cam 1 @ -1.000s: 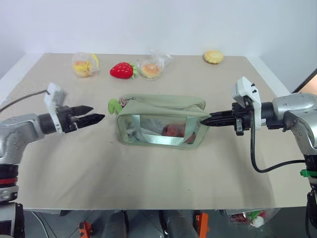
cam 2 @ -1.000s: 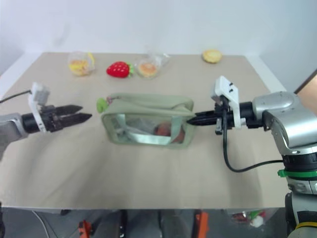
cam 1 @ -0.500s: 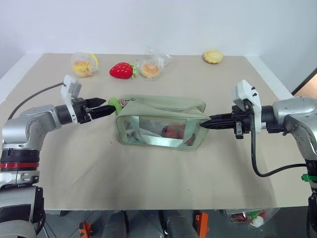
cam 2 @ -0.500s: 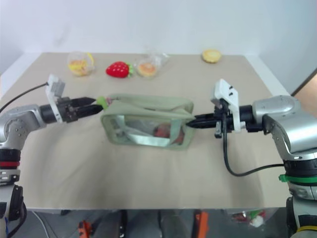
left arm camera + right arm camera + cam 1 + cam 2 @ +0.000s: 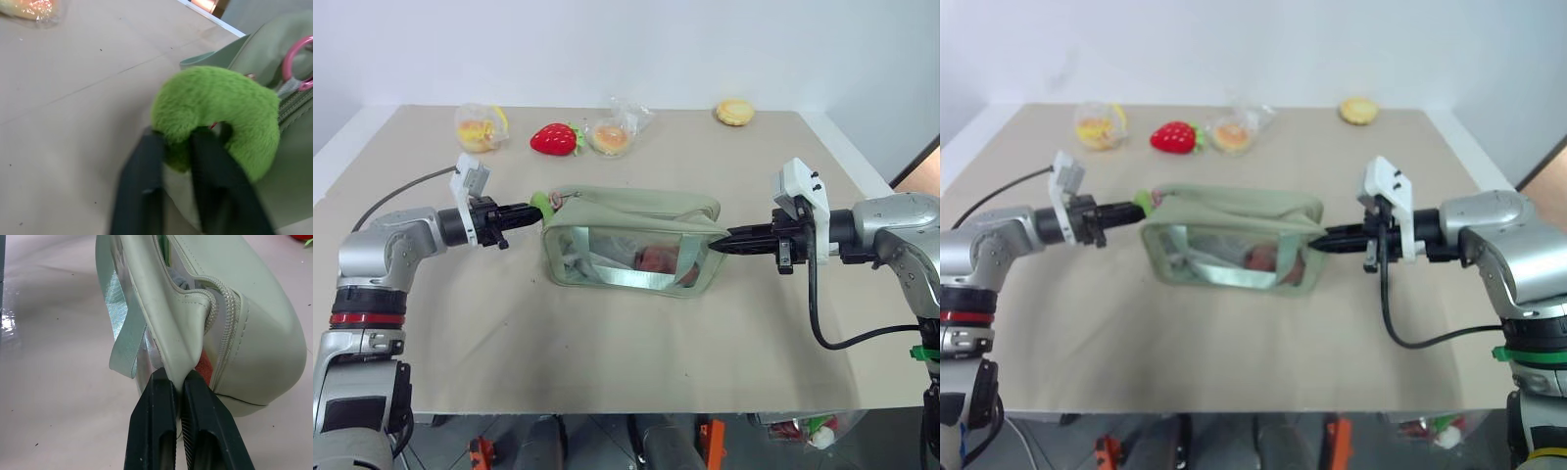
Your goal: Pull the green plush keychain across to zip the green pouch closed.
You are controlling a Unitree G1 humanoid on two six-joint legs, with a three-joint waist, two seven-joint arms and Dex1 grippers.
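At nine o'clock of the green pouch, the left tool is clamped on the green plush keychain, which hangs at the pouch's left top corner. Mid-counter sits the pouch, its zipper open. At its three o'clock end, the right tool pinches the pouch's fabric corner tight.

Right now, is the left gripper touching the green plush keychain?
Touching. In the left wrist view the left gripper has its two black fingers closed on the green plush keychain, its fuzz pinched between them.
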